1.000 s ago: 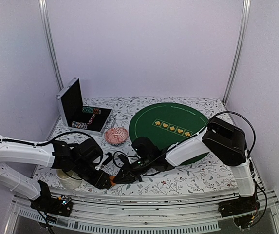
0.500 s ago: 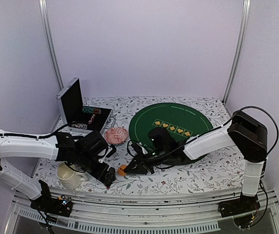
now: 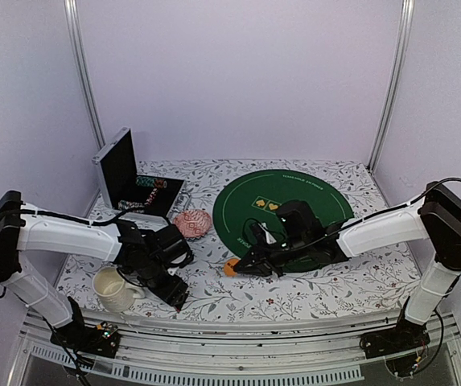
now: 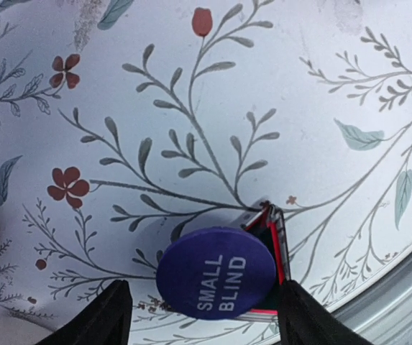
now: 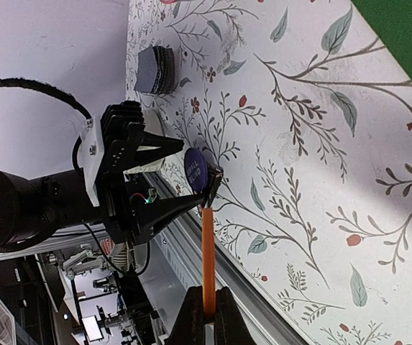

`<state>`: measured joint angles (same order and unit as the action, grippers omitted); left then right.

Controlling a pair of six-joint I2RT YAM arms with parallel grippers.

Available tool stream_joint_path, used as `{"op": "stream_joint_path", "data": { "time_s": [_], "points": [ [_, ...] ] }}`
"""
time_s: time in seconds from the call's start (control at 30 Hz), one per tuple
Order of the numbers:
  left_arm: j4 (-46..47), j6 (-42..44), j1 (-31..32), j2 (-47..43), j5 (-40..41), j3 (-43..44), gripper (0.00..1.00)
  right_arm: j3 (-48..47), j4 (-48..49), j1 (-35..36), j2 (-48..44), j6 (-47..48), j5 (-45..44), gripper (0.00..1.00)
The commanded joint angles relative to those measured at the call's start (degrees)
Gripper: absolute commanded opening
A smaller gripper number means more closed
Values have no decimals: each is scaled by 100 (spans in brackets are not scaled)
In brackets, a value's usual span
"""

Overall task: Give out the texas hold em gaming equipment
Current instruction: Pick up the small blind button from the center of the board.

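Blue button [image 4: 216,272]: we see a flat round disc marked SMALL BLIND on floral cloth [image 4: 299,108], near the front rail [image 4: 407,302].
Left gripper [image 4: 202,287]: hangs low over it, jaws spread either side, gripping nothing.
Right gripper [image 5: 207,316]: arm stretched low, closed on an orange button [image 5: 208,259] held edge-on, just off the green mat [image 3: 327,189].
Room: patterned cloth between the arms.

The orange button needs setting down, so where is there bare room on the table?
Bare: the far half of the green poker mat, and the floral cloth between it and the near-right edge. Crowded: near left, where the cream mug, left gripper, Small Blind button and pink dish cluster.
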<state>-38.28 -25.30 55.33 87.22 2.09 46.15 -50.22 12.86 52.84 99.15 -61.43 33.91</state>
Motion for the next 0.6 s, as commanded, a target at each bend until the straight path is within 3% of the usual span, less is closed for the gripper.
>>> {"op": "stream_joint_path", "data": {
  "time_s": [0.0,0.27,0.4,0.57],
  "points": [
    [119,104,-73,-108,35,139,71,82,-158,-38,-177,190,-167,2],
    [273,230,-88,81,-167,108,70,105,-170,-76,-193,245,-128,2],
    [325,245,-114,119,-182,71,59,131,-170,-87,-217,254,-137,2],
    [330,238,-132,137,-200,37,57,134,-170,-101,-221,254,-130,2]
  ]
}}
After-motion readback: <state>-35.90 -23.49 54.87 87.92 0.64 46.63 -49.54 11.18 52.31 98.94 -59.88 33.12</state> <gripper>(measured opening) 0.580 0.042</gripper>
